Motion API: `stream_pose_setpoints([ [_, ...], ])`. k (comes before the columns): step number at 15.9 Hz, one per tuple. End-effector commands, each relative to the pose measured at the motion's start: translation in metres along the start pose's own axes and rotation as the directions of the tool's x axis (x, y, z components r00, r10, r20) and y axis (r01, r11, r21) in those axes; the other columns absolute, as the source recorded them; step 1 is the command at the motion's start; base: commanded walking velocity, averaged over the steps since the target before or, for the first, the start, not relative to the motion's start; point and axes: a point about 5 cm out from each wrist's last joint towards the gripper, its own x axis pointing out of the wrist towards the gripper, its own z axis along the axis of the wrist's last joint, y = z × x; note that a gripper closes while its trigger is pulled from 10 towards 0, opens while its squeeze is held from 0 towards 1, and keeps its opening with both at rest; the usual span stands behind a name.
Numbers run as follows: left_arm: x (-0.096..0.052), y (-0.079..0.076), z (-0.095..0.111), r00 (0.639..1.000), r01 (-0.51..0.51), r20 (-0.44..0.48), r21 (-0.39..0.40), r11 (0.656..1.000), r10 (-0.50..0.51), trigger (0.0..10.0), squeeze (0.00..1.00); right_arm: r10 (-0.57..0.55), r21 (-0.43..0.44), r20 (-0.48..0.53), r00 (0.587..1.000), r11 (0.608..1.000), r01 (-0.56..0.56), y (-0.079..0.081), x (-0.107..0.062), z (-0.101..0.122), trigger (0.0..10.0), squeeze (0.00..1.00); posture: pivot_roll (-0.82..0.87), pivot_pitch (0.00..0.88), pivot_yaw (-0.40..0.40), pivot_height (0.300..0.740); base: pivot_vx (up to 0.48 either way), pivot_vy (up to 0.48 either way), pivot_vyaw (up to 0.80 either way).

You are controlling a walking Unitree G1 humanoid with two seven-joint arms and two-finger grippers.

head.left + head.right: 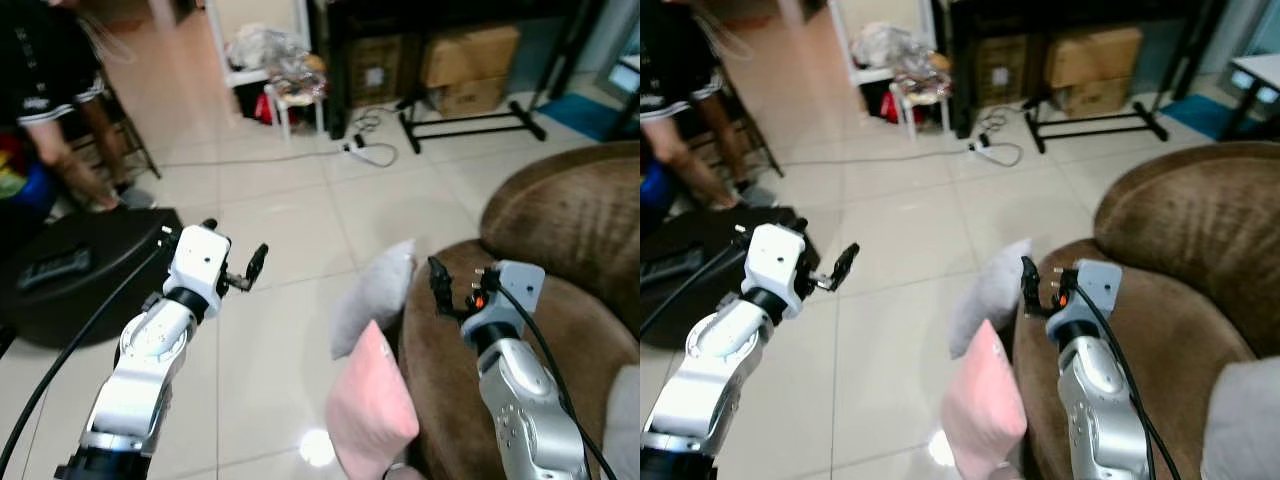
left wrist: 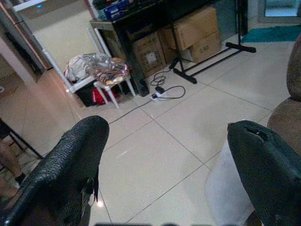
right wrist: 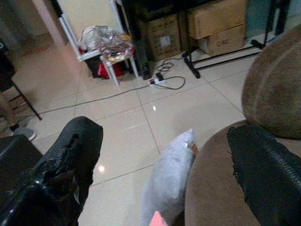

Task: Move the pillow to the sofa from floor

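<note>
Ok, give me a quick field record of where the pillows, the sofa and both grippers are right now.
grey pillow: on the tiled floor, leaning against the sofa's front
pink pillow: on the floor, nearer the robot, also against the sofa
brown sofa: on the robot's right
left gripper: open, raised over bare floor, left of both pillows
right gripper: open, above the sofa's front edge, just right of the grey pillow
person: at far left, beside a black case
task state: neither pillow held
</note>
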Motion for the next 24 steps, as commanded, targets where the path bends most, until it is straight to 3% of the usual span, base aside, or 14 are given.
stream_pose_setpoints([
  [1,0.0006,0.0053,0.0008,1.0,-0.021,-0.002,0.022,1.0,0.021,10.0,0.0,-0.024,-0.006,-0.002,1.0,1.0,0.024,-0.003,-0.0027,-0.0016,10.0,0.0,-0.22,0.0,0.115,0.74,0.0,0.0,-0.77],
  [8,-0.0007,0.009,-0.0002,0.999,-0.053,0.0,0.035,0.998,0.053,10.0,0.0,-0.047,-0.016,0.0,0.999,0.999,0.047,-0.0044,-0.0036,-0.0011,10.0,0.0,-0.22,0.0,0.11,0.74,0.0,0.0,-0.77],
  [16,-0.001,0.0066,-0.001,0.998,-0.059,-0.005,0.038,0.998,0.059,10.0,0.0,-0.047,-0.031,-0.006,0.999,0.998,0.047,-0.0036,-0.0052,-0.0017,10.0,0.0,-0.22,0.0,0.105,0.74,0.0,-0.447,-0.77],
  [24,-0.0023,0.0019,-0.0034,0.999,-0.041,-0.008,0.025,0.999,0.041,10.0,0.0,-0.042,-0.043,-0.016,0.999,0.998,0.041,-0.0046,-0.0071,-0.0038,10.0,0.0,-0.22,0.0,0.095,0.74,0.0,0.0,-0.77],
])
